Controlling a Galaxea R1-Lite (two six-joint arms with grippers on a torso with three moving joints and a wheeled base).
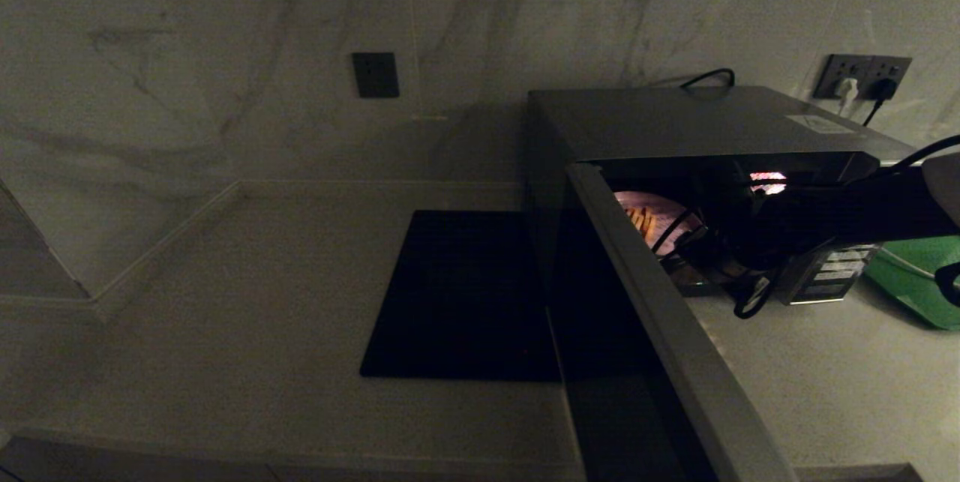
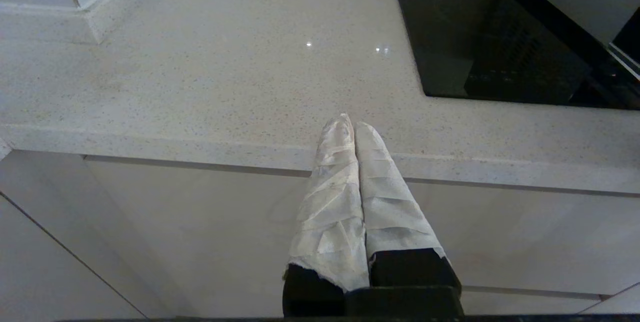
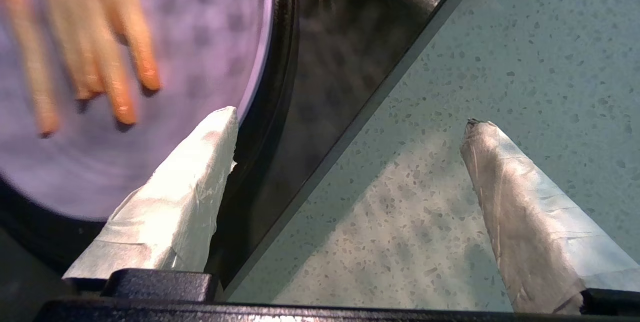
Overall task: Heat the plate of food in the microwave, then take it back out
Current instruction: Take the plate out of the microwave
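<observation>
From the head view, the boxy dark grey microwave (image 1: 697, 122) stands toward the back right of the pale speckled stone countertop (image 1: 225, 302), its black glass door (image 1: 637, 332) swung wide open toward the front edge. Inside the lit cavity sits the round lavender-purple plate of thin golden-orange fries (image 1: 651, 218). The black right arm (image 1: 847, 212) reaches in from the right edge, its end at the cavity's opening, close to the plate. A flat black square mat (image 1: 457, 294) lies on the countertop just left of the microwave, and a green mesh-textured tray (image 1: 911, 279) rests by the right edge, beyond the button panel (image 1: 832, 272).

In the left wrist view, the left gripper (image 2: 354, 124) hovers above the front edge of the countertop, its white-taped fingers (image 2: 335, 197) pressed together with nothing between them. The mat lies further back, well apart from it.

In the right wrist view, the right gripper (image 3: 350, 124) is spread wide and holds nothing. One taped finger (image 3: 185, 197) lies over the plate's rim, which rests on the dark turntable (image 3: 280, 86); whether it touches the rim I cannot tell. The other finger (image 3: 520, 202) hangs over the speckled countertop outside the cavity's front sill.
</observation>
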